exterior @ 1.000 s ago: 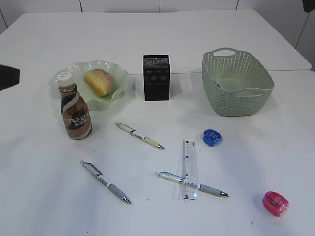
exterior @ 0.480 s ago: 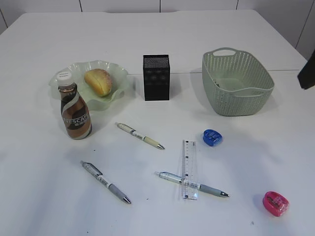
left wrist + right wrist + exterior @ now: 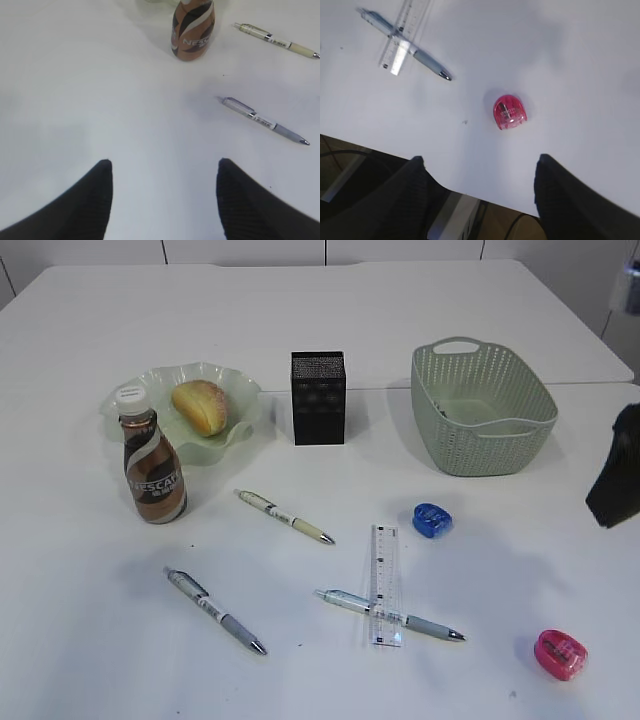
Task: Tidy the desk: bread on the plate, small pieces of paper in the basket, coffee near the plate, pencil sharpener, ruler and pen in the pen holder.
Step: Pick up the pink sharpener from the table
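The bread [image 3: 200, 406] lies on the green plate [image 3: 235, 430], and the coffee bottle [image 3: 153, 468] stands just in front of it. The black pen holder [image 3: 318, 397] and the green basket [image 3: 481, 408] stand at the back. Three pens [image 3: 284, 515] [image 3: 214, 610] [image 3: 430, 626], a clear ruler [image 3: 385, 570], a blue sharpener [image 3: 432, 519] and a pink sharpener [image 3: 560, 653] lie on the table. My left gripper [image 3: 163, 167] is open and empty, short of the bottle [image 3: 194, 30]. My right gripper [image 3: 479, 165] is open and empty, above the table's front edge near the pink sharpener [image 3: 510, 112].
My right arm [image 3: 615, 480] shows dark at the right edge of the exterior view. The ruler [image 3: 405, 35] lies across one pen [image 3: 427, 64]. Below the table's front edge [image 3: 395, 160], dark frame parts and cables show. No paper pieces show.
My right arm has come into the exterior view at the right edge and dropped lower. The dark part at the left edge has left the view. Objects have not moved.
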Controlling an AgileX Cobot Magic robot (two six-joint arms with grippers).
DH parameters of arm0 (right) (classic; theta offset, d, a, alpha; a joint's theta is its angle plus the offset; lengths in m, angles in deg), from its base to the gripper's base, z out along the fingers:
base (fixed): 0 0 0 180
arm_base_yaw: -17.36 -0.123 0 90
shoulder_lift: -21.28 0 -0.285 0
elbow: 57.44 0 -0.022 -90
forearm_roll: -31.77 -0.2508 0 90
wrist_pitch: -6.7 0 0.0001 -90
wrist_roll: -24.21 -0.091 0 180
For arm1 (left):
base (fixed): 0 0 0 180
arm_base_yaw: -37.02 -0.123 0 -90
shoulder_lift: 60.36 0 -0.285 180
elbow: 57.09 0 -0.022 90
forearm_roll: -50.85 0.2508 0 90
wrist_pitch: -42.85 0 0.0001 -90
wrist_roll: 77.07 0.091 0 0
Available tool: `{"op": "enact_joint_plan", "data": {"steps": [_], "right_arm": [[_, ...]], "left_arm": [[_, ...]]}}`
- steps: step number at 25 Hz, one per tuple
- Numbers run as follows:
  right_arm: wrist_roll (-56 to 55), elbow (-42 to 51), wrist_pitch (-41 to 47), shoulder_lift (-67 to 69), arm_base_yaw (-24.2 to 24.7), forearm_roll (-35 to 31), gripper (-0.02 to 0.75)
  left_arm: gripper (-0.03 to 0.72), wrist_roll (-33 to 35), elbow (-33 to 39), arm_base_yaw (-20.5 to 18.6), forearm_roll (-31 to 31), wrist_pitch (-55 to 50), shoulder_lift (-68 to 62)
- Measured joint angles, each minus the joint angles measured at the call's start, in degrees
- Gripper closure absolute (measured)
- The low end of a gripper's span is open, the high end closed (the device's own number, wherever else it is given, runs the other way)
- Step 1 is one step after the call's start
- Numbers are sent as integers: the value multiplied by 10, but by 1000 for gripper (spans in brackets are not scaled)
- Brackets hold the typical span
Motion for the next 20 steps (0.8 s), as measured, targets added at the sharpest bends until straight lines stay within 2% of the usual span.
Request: {"op": "enact_joint_plan", "data": {"steps": [5,16,20], "right_arm": [[4,14,-1,14,-19,19,210],[54,44,-12,49,-19,20,210],[113,105,-60,49,-19,32,211]], "left_arm": [[231,-2,-2,0,0,-22,0],[231,-3,-4,0,0,-35,0],[231,-3,-4,0,0,-37,0]]}}
